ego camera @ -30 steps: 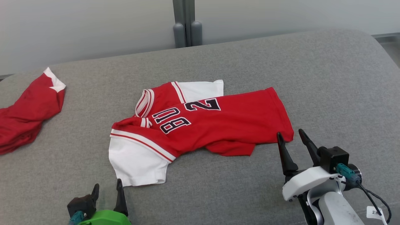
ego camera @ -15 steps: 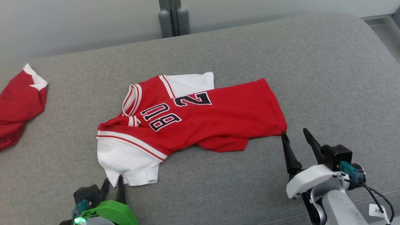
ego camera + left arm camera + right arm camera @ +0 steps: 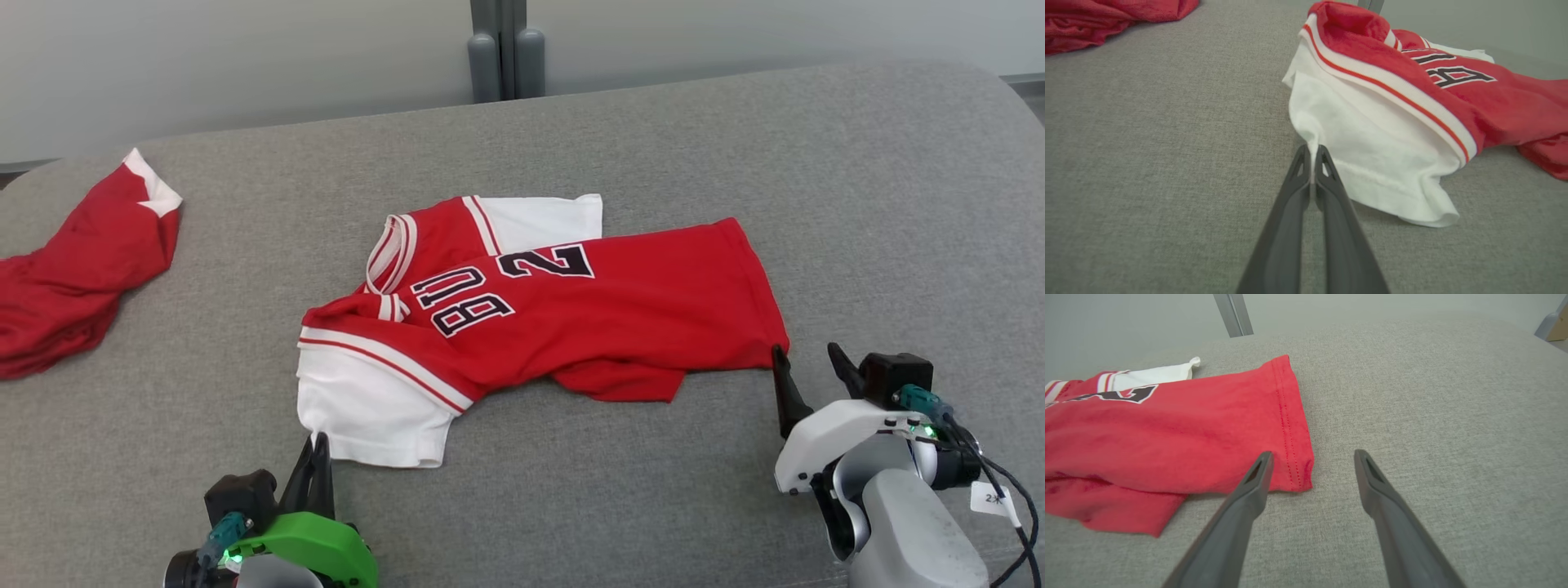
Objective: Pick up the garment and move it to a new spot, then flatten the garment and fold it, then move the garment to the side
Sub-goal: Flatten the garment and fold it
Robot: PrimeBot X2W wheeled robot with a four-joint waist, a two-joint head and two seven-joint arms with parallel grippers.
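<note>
Right, plenty of bare grey woven worktop (image 3: 857,204) lies open to the right and along the near edge. In the centre sits the red knit jersey with white sleeves and black numerals (image 3: 588,318), soft and rumpled, one lower flap tucked under. The left gripper (image 3: 1312,150) reaches in low, jaws pinched together on the cuff of the near white sleeve (image 3: 367,408). The right gripper (image 3: 1313,454) hovers low, jaws apart on either side of the stitched hem corner. A crumpled red cloth (image 3: 73,278) lies far left, well apart.
</note>
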